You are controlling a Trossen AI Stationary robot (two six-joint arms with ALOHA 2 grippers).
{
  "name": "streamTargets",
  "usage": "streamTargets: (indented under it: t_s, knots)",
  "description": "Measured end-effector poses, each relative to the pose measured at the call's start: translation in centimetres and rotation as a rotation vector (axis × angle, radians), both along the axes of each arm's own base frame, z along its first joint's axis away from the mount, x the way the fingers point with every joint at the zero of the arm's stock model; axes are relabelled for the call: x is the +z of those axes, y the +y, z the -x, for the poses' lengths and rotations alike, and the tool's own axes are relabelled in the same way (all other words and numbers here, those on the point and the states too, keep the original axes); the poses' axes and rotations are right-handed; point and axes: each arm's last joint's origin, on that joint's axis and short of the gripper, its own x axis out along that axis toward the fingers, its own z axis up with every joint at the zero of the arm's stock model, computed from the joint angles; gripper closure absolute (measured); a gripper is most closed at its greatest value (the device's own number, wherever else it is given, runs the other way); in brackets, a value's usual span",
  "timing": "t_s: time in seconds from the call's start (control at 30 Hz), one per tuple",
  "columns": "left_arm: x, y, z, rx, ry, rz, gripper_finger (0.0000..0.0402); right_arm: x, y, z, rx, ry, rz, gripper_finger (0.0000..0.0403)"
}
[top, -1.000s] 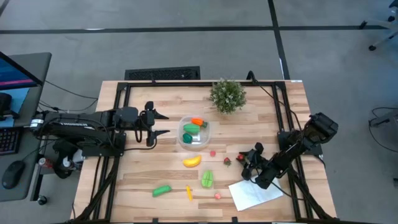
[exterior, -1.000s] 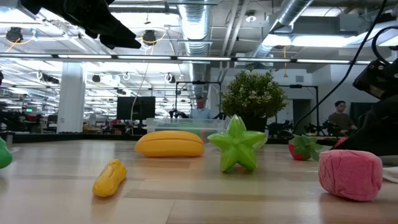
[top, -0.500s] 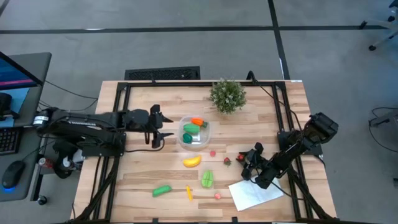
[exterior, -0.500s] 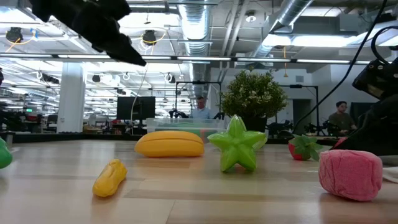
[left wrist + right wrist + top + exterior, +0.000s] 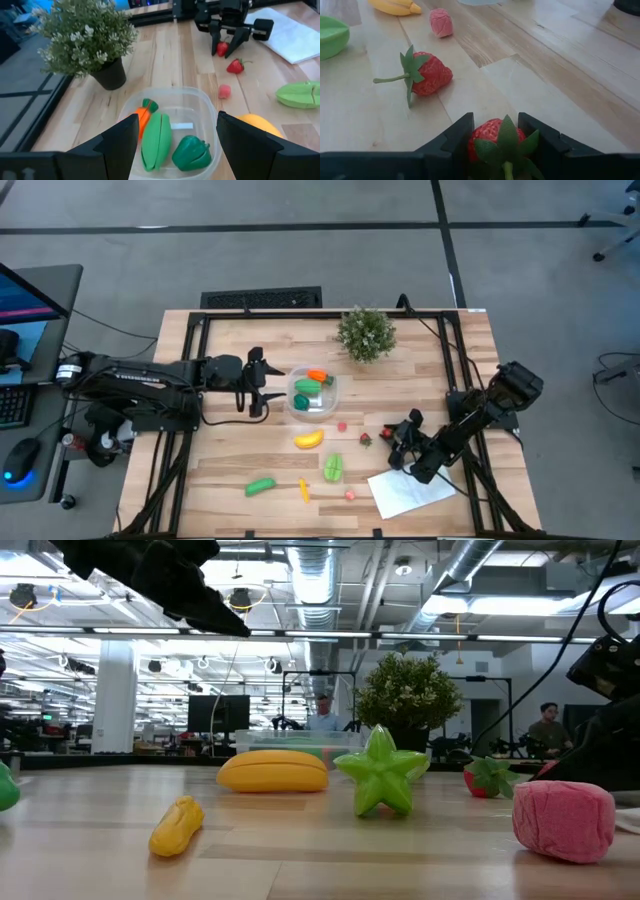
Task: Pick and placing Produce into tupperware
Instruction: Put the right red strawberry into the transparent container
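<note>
Tupperware (image 5: 312, 394), a small clear plastic container with rounded corners, is seen near the middle of the light wooden bench (image 5: 420, 360). Three pieces are held inside it: an orange carrot with a green top (image 5: 143, 114), a long green ribbed vegetable (image 5: 156, 141) and a dark green pepper-like piece (image 5: 192, 153).

The left end effector (image 5: 257, 382) is held just beside the container, on its left in the high view, with its fingers spread wide and nothing between them.

Outside the container, a yellow banana shape (image 5: 309, 440) lies just in front of it, with a small pink berry (image 5: 341, 425) nearby. A green star-shaped fruit (image 5: 333, 468), a green rounded piece (image 5: 260, 485), a small yellow-orange piece (image 5: 304, 491) and a pink piece (image 5: 351, 494) are spread along the front part of the bench. A red strawberry with a green stem (image 5: 422, 74) lies loose on the wood.

The right end effector (image 5: 496, 141) is set low at the bench, closed narrowly on a second red strawberry (image 5: 492, 137), beside a flat white sheet (image 5: 408, 491).

A bushy green potted plant (image 5: 366, 333) stands behind the container.
</note>
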Motion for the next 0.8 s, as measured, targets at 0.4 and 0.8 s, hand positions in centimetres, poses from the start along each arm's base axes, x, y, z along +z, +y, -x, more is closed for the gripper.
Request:
streamTargets:
  t_s: [0.4, 0.8]
  knots:
    - [0.1, 0.0, 0.2, -0.006, -0.004, -0.015, 0.0145, 1.8, -0.6, -0.9, 0.023, -0.016, 0.035, 0.0261]
    - [1.1, -1.1, 1.2, -0.059, -0.041, -0.016, 0.0145, 6.3, -2.3, -2.5, 0.073, -0.080, 0.153, 0.0266]
